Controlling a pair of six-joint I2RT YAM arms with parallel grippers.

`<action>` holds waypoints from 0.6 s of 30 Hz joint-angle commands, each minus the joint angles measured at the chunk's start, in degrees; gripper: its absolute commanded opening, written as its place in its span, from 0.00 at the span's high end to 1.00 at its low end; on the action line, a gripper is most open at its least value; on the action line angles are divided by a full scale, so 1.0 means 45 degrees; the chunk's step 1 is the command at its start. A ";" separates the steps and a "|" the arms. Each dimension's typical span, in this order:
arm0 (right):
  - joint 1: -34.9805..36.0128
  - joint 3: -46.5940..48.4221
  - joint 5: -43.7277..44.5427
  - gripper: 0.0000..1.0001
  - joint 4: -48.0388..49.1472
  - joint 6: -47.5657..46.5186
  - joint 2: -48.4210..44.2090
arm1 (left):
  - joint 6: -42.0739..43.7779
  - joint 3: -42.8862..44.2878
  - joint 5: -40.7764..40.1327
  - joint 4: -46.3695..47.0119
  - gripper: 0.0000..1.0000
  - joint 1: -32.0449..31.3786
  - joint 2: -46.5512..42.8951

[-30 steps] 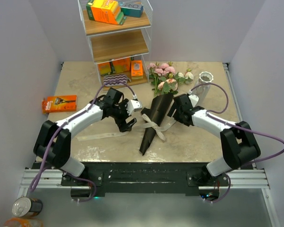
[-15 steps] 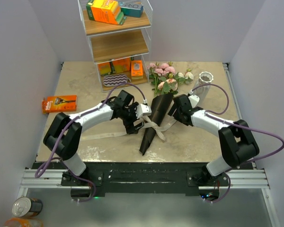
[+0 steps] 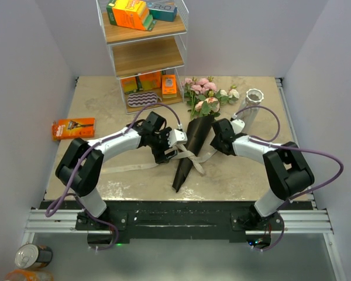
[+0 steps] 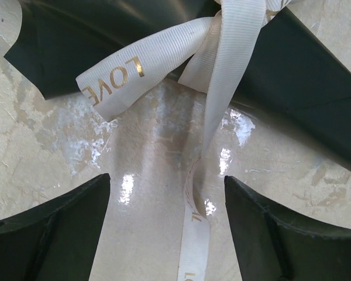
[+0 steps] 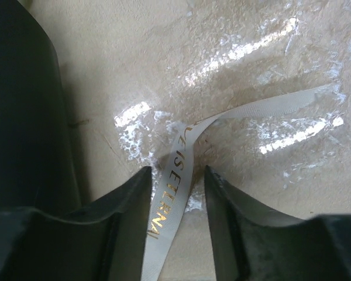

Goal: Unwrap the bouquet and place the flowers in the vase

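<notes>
The bouquet (image 3: 190,146) lies on the table, its black paper cone pointing toward me and tied with a pale ribbon bow (image 3: 187,155). The flowers (image 3: 207,96) spill out of the cone's far end, pink and cream heads. The whitish vase (image 3: 253,99) stands upright at the back right. My left gripper (image 3: 171,153) is open just left of the bow; in the left wrist view a ribbon tail (image 4: 196,234) lies flat between its wide jaws (image 4: 167,187). My right gripper (image 5: 176,175) is open with narrowed jaws straddling the other ribbon tail (image 5: 169,205), beside the cone (image 5: 23,105).
A wire shelf rack (image 3: 143,52) with orange and green boxes stands at the back left of the table. An orange box (image 3: 73,127) lies near the left edge. A long ribbon end (image 3: 123,168) trails left under my left arm.
My left arm has swung right to the ribbon bow, its jaws a little narrower. The right jaws have narrowed around the ribbon tail. The bouquet has not moved.
</notes>
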 commanded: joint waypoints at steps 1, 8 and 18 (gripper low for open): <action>0.0042 -0.0278 0.0450 0.58 0.0467 0.0464 0.0160 | 0.0565 0.0310 -0.0185 0.0445 0.19 -0.0023 0.0287; 0.0042 -0.0825 0.0372 0.77 0.0800 0.0562 -0.0034 | 0.0663 0.0291 -0.0127 0.0504 0.35 -0.0101 0.0483; 0.0042 -0.0962 0.0586 1.00 0.0586 0.0563 -0.0191 | 0.0468 0.0856 0.0596 0.0055 1.00 -0.0160 0.0542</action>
